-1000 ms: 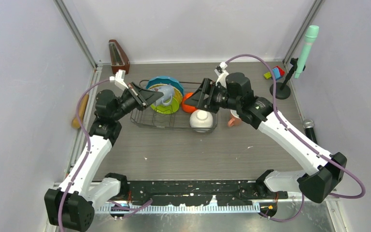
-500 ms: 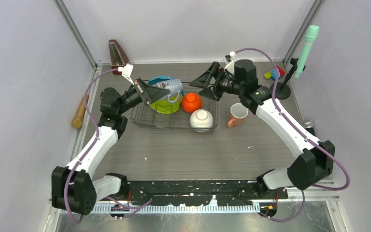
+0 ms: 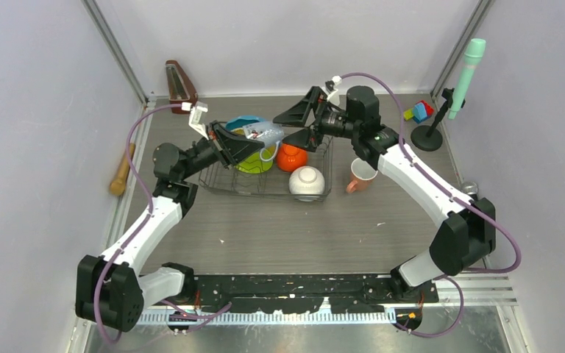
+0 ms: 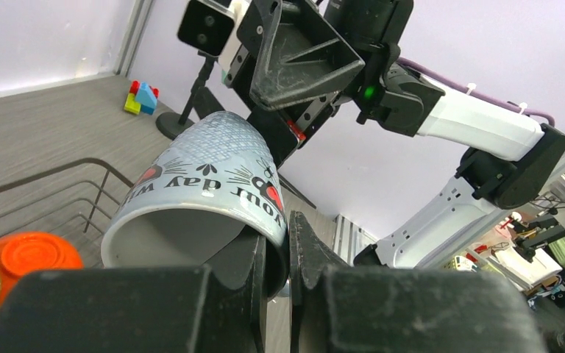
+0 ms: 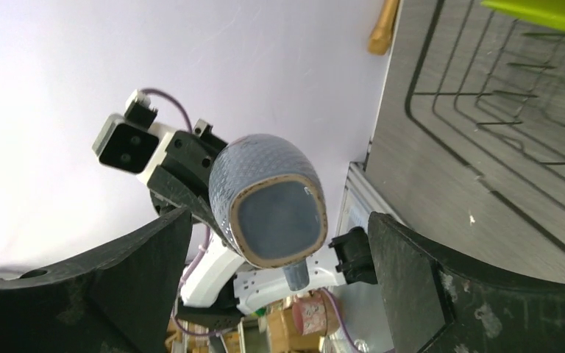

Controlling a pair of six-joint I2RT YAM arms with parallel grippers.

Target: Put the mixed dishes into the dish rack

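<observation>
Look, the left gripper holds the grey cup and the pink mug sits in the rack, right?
No. The top view shows the pink mug on the table beside the rack, not in it. The left gripper does hold the grey cup.

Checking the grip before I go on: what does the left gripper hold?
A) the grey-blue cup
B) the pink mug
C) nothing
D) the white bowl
A: the left gripper pinches the rim of the grey-blue cup; the pink mug stands on the table, and the white bowl sits in the dish rack.
</observation>
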